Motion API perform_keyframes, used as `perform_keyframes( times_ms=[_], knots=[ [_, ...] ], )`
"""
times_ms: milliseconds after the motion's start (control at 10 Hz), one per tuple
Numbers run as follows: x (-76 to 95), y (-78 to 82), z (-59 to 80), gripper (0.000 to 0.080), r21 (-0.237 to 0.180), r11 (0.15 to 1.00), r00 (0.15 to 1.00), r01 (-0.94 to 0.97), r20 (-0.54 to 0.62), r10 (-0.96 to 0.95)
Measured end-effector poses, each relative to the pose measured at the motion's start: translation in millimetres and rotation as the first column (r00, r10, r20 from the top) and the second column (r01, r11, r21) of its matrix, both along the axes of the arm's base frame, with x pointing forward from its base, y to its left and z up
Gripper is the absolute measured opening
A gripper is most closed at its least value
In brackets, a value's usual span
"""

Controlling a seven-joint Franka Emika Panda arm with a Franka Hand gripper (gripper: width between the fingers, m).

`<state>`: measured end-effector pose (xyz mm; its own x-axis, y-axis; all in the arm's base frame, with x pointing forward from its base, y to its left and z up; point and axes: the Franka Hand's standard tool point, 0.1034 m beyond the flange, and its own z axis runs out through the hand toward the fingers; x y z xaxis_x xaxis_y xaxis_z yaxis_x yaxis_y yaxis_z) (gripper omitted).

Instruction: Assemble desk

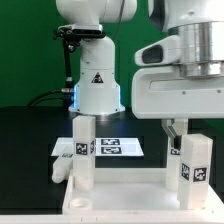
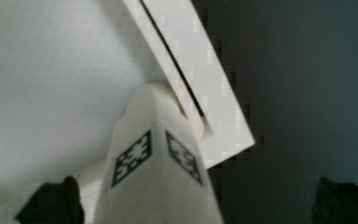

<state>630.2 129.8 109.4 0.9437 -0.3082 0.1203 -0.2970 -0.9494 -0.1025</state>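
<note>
Nearest to us in the exterior view lies the white tabletop panel (image 1: 120,205) of the desk, its rim along the lower edge. On it three white square legs stand upright: one leg (image 1: 84,152) at the exterior view's left, two legs (image 1: 194,163) at the right, all with black-and-white tag stickers. A fourth leg lies just beside the left leg.

Above the right legs hangs the gripper (image 1: 178,128), fingers apart and holding nothing. In the wrist view we see a tagged leg (image 2: 155,150) against the panel rim (image 2: 194,70).

Behind lies the marker board (image 1: 115,147) on the black table (image 1: 25,140). Farther back stands the white robot base (image 1: 96,85) before a green wall (image 1: 30,50).
</note>
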Motion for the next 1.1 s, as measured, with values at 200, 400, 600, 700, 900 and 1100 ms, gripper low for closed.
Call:
perform_keyframes(
  times_ms=[200, 400, 600, 700, 900, 1100],
  knots=[
    [2.3, -6.2, -0.3, 0.0649, -0.019, 0.997, 0.997, -0.080, 0.023, 0.080],
    [2.3, -8.1, -1.1, 0.0649, -0.040, 0.982, 0.982, -0.187, 0.025, 0.188],
    [5.2, -11.7, -2.1, 0.0649, -0.115, 0.906, 0.911, -0.408, 0.016, 0.413],
    [5.2, -12.1, -2.2, 0.0649, -0.107, 0.921, 0.926, -0.373, 0.018, 0.377],
    [5.3, -13.0, -2.3, 0.0387, -0.106, 0.927, 0.932, -0.359, 0.019, 0.363],
    [5.6, -13.9, -1.9, 0.0282, -0.076, 0.979, 0.981, -0.189, 0.024, 0.191]
  ],
)
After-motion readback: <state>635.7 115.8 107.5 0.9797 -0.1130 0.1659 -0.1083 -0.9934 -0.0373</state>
